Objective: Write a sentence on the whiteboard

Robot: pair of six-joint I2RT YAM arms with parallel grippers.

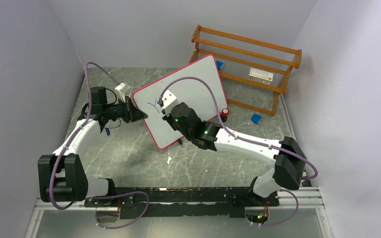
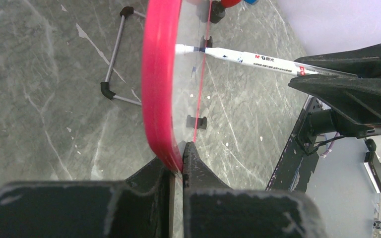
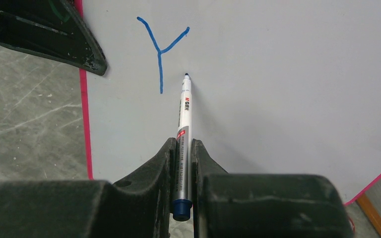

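Whiteboard [image 1: 193, 84] sits mid-frame in the top view, propped at a slant. My left gripper [image 2: 181, 156] is clamped on its pink edge. My right gripper [image 3: 182, 148] pinches a marker [image 3: 184, 111], tip at the board just right of the sentence [image 3: 159, 47], only a blue Y so far.

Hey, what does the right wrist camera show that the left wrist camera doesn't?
Only the right wrist view shows the blue Y on the face of the whiteboard, with the marker tip just right of it. Only the left wrist view shows the board edge-on and a gray wire leg with black feet beside it. Both show the marker in the right gripper and the left gripper on the board's pink frame.
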